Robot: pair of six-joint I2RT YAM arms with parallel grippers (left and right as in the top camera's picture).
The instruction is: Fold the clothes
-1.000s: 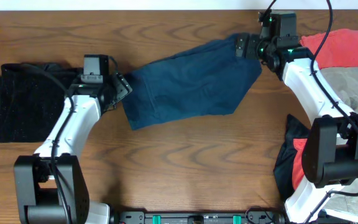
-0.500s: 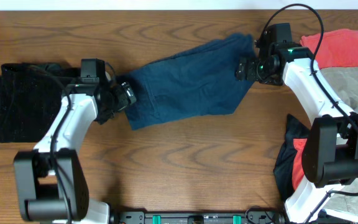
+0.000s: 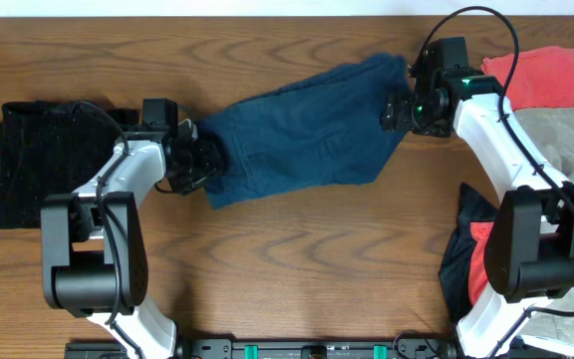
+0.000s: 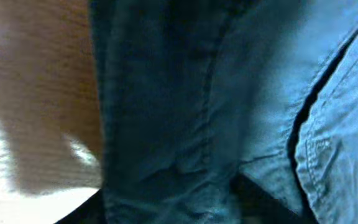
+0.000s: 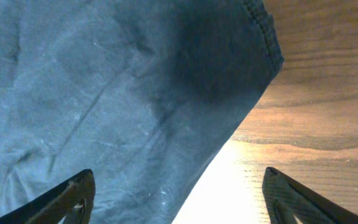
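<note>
A dark blue garment [image 3: 307, 135] lies spread across the middle of the wooden table. My left gripper [image 3: 207, 156] is at its left edge. In the left wrist view the blue cloth [image 4: 229, 93] fills most of the frame and lies between the finger tips [image 4: 166, 211], and the jaws are still closing on it. My right gripper [image 3: 395, 108] hovers over the garment's right corner, open and empty. In the right wrist view the cloth's hem [image 5: 253, 62] runs between the spread fingers [image 5: 176, 193].
A folded black garment [image 3: 28, 165] lies at the far left. A red cloth [image 3: 551, 75] and a beige cloth [image 3: 571, 140] lie at the right edge. A black and red pile [image 3: 469, 249] sits by the right arm's base.
My right gripper came down from the garment's top right corner to its right edge. My left gripper pushed right into the garment's left edge and its wrist turned.
</note>
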